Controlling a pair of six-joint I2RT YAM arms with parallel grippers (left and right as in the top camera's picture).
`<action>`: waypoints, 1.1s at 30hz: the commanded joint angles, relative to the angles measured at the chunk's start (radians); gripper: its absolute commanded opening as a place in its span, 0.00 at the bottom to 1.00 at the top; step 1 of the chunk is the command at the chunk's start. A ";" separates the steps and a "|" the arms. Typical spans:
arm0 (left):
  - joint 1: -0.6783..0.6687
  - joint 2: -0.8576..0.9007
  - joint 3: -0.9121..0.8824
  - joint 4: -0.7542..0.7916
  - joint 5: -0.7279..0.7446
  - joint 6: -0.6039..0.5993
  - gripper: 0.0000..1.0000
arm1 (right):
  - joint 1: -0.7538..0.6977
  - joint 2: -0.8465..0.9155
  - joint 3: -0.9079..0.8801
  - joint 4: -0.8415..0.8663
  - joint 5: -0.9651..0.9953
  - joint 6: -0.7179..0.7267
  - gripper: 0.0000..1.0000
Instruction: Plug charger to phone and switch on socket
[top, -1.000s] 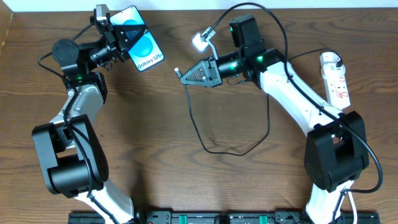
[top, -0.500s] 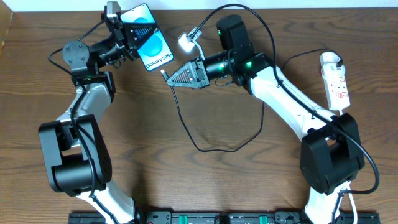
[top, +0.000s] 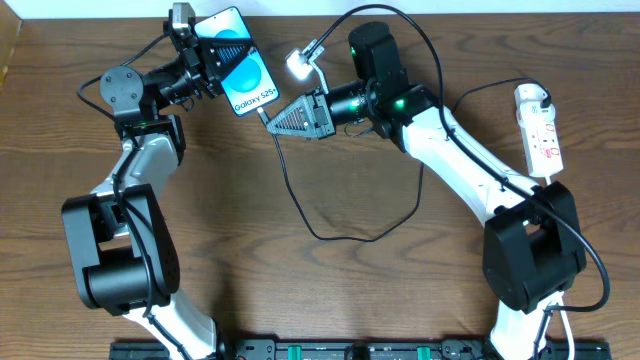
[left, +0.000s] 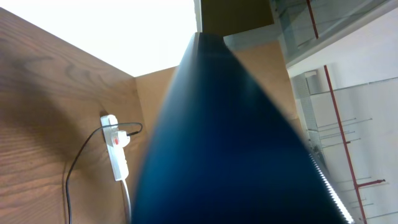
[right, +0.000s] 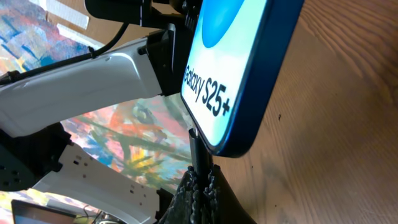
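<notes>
Because the phone (top: 238, 62) hangs in mid-air rather than lying braced on the table (top: 350, 300), any push that is not straight along it could go badly. Its long axis runs from upper left to lower right in the overhead view, with the screen turned up toward that camera. The end below the "Galaxy S25+" lettering points down-right at the plug tip (right: 194, 146). In the right wrist view that tip touches the bottom edge close to the screen side (whether it has found the port or only the frame I cannot tell). If it sits on the frame, more pressure would likely skid it off, bend it, or swing the phone round in its hold.

The right gripper (right: 200, 178) is closed on the charger (top: 330, 236) just behind the tip, leaving little free length to flex. The left gripper (top: 200, 52) is clamped on the phone's upper half, away from the contact, which gives the push a long lever. Farther out, the cable loops slack on the wood. The white adapter head (top: 298, 66) sits plugged into the socket (top: 537, 125) at the far right.
</notes>
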 joint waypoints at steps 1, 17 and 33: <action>0.000 -0.007 0.018 0.017 0.012 -0.001 0.07 | -0.003 -0.003 0.009 0.005 0.015 0.029 0.01; 0.000 -0.007 0.018 0.017 0.046 0.011 0.07 | -0.003 -0.003 0.009 0.035 0.053 0.076 0.01; 0.000 -0.007 0.018 0.017 0.083 0.085 0.07 | -0.003 -0.003 0.009 0.153 0.066 0.208 0.01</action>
